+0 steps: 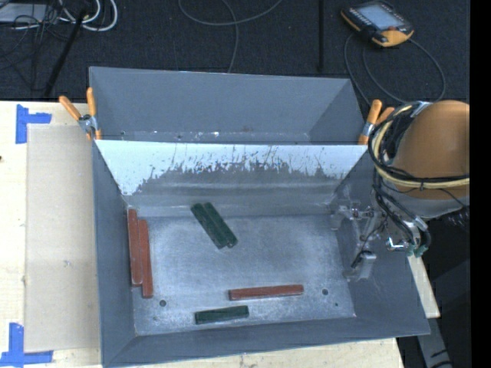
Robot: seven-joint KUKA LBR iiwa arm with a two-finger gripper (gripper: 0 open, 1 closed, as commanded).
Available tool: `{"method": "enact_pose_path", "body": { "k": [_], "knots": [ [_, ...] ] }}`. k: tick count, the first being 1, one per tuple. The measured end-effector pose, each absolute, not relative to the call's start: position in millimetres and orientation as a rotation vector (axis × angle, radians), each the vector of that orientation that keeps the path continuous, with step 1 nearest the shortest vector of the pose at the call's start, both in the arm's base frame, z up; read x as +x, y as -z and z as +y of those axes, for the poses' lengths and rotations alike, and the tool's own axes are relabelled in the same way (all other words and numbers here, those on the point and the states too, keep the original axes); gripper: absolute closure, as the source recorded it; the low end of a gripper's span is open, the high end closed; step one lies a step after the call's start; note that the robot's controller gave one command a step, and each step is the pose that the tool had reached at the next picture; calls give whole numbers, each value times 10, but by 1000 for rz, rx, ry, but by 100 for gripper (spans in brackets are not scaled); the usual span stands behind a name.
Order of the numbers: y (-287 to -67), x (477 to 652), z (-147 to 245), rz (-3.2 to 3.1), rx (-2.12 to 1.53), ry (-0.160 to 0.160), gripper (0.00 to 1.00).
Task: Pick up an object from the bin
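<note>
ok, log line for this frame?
gripper: right side of bin, over no bar | nearest: red bar, low centre | rest: front green bar, tilted green bars, left red bars

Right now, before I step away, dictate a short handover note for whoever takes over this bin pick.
Gripper: at the right wall of the grey bin, apart from every bar; open or shut, cannot tell.
Things: tilted dark green bars mid-floor; red-brown bars along the left wall; front red-brown bar; front dark green bar below it.
Done: nothing picked, all bars lie on the floor.
Left: grasp one bar and lift it; the front red-brown bar is probably nearest.
</note>
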State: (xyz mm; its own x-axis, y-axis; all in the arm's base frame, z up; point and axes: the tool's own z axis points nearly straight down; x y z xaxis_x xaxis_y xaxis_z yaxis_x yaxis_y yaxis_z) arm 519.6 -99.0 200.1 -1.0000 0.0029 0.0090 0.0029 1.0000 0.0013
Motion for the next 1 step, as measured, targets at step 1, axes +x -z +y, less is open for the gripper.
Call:
{"method": "enact_pose_path", "body": {
  "k": [1],
  "knots": [
    [-2043,5213,-985,-3141,1,0,0]
  ]
}}
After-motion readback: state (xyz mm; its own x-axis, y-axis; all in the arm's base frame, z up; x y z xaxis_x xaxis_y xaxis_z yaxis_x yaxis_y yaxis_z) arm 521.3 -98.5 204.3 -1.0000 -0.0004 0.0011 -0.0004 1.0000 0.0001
